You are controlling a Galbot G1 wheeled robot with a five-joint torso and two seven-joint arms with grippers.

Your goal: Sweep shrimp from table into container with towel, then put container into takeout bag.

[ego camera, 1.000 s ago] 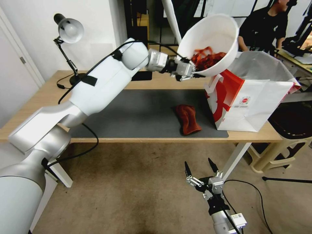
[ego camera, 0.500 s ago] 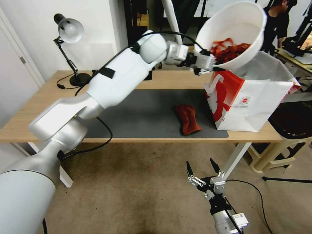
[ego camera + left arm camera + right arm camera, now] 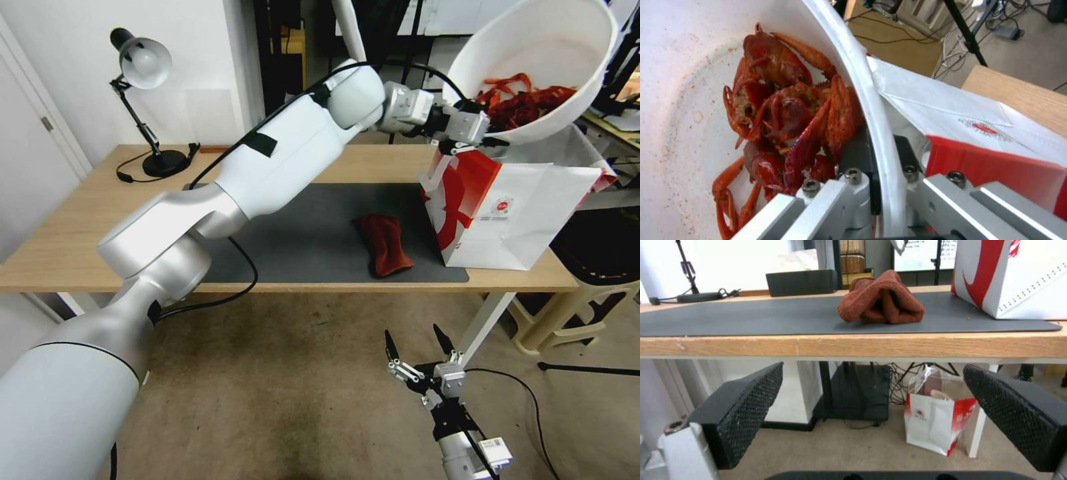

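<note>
Head view: left gripper (image 3: 495, 138) pinches the rim of the white bowl (image 3: 533, 47), held tilted in the air above the open mouth of the takeout bag (image 3: 513, 213), which stands on the bench (image 3: 67, 220) at the mat's right end; crayfish shells (image 3: 527, 103) lie heaped in the bowl's lower side; the bag sits directly below the bowl, so the drop is straight down; rust-brown towel (image 3: 385, 243) lies on the mat just left of the bag; right gripper (image 3: 419, 350) hangs low before the bench, fingers spread

Left wrist view: one finger inside the rim, one outside; shells beside the inner finger

Right wrist view: spread pads (image 3: 746, 400) below the bench edge
</note>
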